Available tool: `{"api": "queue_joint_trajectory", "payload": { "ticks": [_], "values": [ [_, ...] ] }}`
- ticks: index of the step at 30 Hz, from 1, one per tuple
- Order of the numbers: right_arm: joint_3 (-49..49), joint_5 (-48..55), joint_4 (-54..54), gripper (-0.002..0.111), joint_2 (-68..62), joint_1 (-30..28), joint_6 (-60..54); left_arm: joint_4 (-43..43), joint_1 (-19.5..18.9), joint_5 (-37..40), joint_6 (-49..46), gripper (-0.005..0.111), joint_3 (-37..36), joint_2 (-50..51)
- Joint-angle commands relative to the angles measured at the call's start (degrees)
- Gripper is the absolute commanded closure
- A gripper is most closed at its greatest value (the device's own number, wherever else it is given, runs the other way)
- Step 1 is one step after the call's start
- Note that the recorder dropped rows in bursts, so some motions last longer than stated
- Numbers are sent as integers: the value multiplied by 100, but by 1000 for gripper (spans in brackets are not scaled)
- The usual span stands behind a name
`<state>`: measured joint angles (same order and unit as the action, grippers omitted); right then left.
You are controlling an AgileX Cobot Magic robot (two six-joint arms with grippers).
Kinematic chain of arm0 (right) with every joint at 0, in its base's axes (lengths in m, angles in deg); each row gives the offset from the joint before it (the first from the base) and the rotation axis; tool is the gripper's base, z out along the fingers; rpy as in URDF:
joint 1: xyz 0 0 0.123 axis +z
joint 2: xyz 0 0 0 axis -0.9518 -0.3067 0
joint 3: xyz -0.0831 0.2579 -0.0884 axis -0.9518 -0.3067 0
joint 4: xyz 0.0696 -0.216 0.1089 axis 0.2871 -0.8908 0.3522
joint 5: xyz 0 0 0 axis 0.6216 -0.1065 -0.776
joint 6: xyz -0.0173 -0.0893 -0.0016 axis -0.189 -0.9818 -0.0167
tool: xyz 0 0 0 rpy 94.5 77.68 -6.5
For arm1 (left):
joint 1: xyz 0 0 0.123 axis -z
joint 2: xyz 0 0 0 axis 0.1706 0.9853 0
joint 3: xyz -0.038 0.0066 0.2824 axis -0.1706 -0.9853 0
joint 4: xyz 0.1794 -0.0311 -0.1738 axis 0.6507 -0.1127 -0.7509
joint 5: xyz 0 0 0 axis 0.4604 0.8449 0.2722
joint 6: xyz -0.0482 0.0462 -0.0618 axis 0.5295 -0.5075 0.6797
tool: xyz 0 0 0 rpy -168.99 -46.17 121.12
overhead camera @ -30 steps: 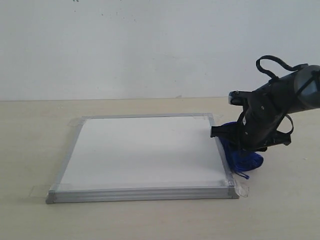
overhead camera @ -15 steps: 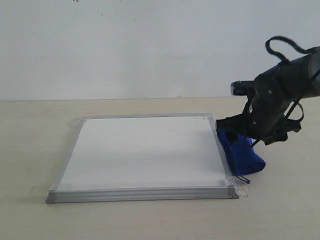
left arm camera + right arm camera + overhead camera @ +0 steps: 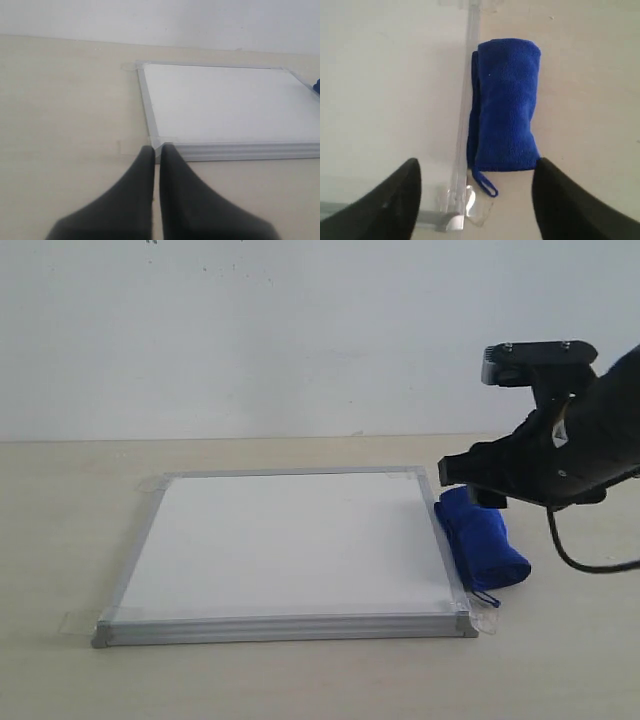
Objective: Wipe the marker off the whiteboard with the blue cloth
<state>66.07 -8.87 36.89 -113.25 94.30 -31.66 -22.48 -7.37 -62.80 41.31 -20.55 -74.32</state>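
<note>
The whiteboard (image 3: 290,540) lies flat on the table, and its white face shows no red marker line in any view. The blue cloth (image 3: 483,548) lies as a roll on the table, against the board's right frame, its string loop (image 3: 486,184) pointing toward the near corner. My right gripper (image 3: 470,485) hovers above the cloth, open, its fingers wide apart with nothing between them; in the right wrist view the right gripper (image 3: 476,165) straddles the cloth's (image 3: 507,105) looped end and the frame. My left gripper (image 3: 156,150) is shut and empty, raised and pointing toward the board's (image 3: 225,105) near left corner.
Clear tape tabs (image 3: 488,618) hold the board's corners to the tan table (image 3: 60,540). A white wall (image 3: 250,330) stands behind. A black cable (image 3: 580,560) hangs from the right arm, to the right of the cloth.
My right gripper has let go of the blue cloth, opened and risen from table level. The cloth stays as a roll beside the board's right edge.
</note>
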Motion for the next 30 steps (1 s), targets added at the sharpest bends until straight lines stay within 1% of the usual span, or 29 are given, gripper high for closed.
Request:
{"api": "queue_joint_trajectory", "payload": {
  "ticks": [1,5,10,15,17,21,30],
  "values": [
    [-594,43,-95,75,875,187,-63,29,-19,-38,42,103,-21,-11],
    [-1129,132,-72,107,1666,254,-78,29,-19,-38,42,103,-21,-11],
    [-1695,586,-59,108,2746,254,-36,29,-19,-38,42,103,-21,-11],
    [-1804,1949,285,108,3609,254,2,29,-19,-38,42,103,-21,-11],
    [-1804,2292,309,108,3809,254,2,29,-19,-38,42,103,-21,-11],
    [-1804,2389,309,108,4153,254,2,29,-19,-38,42,103,-21,-11],
    [-1793,2490,249,108,4227,254,-20,29,-19,-38,42,103,-21,-11]
  ]
}}
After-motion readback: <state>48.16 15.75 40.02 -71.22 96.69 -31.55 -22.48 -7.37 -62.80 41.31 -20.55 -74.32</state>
